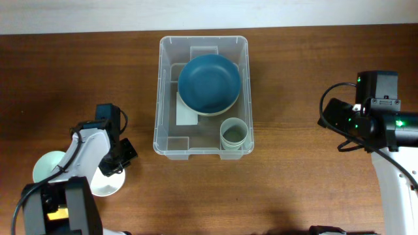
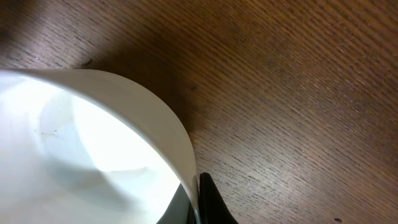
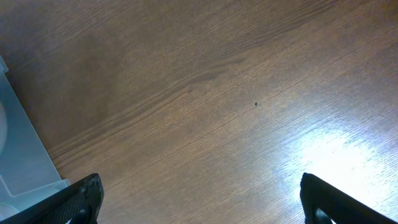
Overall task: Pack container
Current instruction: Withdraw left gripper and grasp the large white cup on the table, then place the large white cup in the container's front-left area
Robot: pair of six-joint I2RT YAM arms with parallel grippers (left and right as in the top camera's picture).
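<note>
Wooden desk [image 1: 294,189] bears the container [image 1: 157,98] mid-far edge, while the bent left arm's left gripper [image 2: 195,200] pinches a white bowl [image 2: 93,155] near the front-left corner and the right gripper [image 3: 205,202] hangs spread by the right edge.

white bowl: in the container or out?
Out. The white bowl sits on the table, left of the container, which holds a blue bowl and a cup.

White label [image 1: 186,116] in the container [image 1: 171,140] is unreadable.
</note>
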